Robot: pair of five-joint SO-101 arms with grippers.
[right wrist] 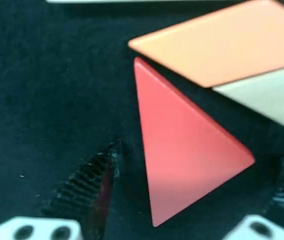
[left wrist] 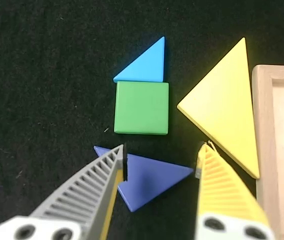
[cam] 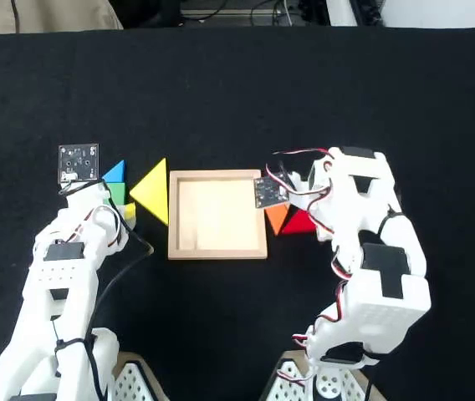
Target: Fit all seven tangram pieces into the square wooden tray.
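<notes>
Your left hand (left wrist: 162, 152) part open astride the dark blue triangle (left wrist: 149, 182) by the green square (left wrist: 142, 107), your right hand (right wrist: 199, 155) spread around the red triangle (right wrist: 182, 150) beside the orange piece (right wrist: 222, 40), wooden tray (cam: 173, 219) mid tabletop (cam: 237, 92) between them

The black cloth (cam: 237, 92) over the table looked matt and faintly fuzzy, flecked with lint. The square wooden tray (cam: 173, 215) showed pale, bare-looking wood with a smooth, dull face. The yellow triangle (left wrist: 227, 107), green square (left wrist: 141, 108), dark blue triangle (left wrist: 152, 177) and red triangle (right wrist: 182, 145) wore smooth, even colour with a soft sheen. The left gripper (left wrist: 163, 150) was ridged, layered plastic, and the white arm shells (cam: 380, 292) were smooth plastic.
</notes>
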